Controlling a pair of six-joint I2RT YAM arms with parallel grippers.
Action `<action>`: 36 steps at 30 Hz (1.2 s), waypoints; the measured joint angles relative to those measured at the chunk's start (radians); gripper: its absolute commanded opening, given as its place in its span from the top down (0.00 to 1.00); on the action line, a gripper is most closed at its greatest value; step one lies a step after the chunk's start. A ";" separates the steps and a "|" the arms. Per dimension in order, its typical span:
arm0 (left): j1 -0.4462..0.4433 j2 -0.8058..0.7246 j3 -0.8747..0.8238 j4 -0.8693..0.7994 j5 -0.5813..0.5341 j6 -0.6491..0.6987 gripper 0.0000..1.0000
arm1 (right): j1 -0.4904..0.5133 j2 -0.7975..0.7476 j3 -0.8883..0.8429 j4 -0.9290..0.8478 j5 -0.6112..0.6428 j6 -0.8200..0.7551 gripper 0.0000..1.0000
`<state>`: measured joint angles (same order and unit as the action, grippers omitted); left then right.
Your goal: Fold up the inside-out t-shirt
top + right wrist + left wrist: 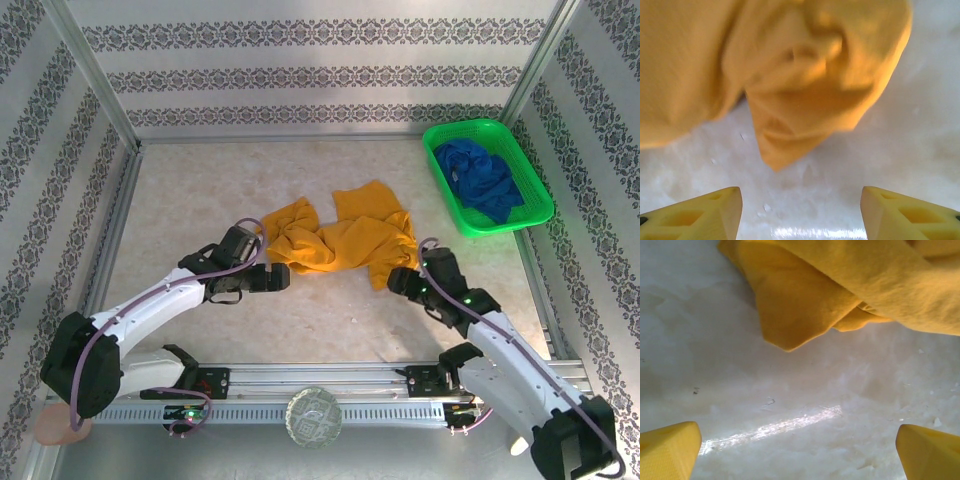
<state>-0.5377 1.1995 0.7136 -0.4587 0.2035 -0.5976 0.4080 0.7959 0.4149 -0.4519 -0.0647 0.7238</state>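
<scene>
The green basket (pixel 470 126) at the far right of the table (pixel 200 200) contains a dark blue garment (pixel 482 180). The inside-out t-shirt (pixel 345 238) lies crumpled at table centre, apart from the basket. The left gripper (pixel 800 450) and right gripper (pixel 800 210) are both released, near its front edge.

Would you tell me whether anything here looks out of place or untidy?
The t-shirt lies crumpled in a bunched heap mid-table, not spread flat. The blue garment sits inside the green basket; nothing else stands out.
</scene>
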 measured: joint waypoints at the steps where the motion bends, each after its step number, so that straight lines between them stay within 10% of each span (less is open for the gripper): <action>1: 0.000 -0.005 0.000 0.001 -0.011 -0.003 0.00 | 0.026 0.026 -0.015 0.011 0.006 0.018 0.35; 13: 0.000 -0.121 -0.026 -0.002 -0.171 -0.066 0.00 | 0.169 0.454 0.123 0.166 0.141 0.063 0.39; 18: 0.000 -0.194 -0.048 -0.008 -0.231 -0.076 0.00 | 0.173 0.606 0.171 0.214 0.171 0.052 0.94; 20: 0.000 -0.200 -0.048 -0.010 -0.241 -0.077 0.00 | 0.172 0.623 0.188 0.225 0.173 0.048 1.00; 36: -0.039 0.124 0.018 0.000 -0.107 -0.009 0.04 | -0.225 0.121 0.547 0.021 -0.099 -0.071 1.00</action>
<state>-0.5766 1.3231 0.7311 -0.4587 0.0967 -0.6067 0.1829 0.9165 0.9615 -0.4309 -0.1635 0.6533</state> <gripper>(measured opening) 0.962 0.057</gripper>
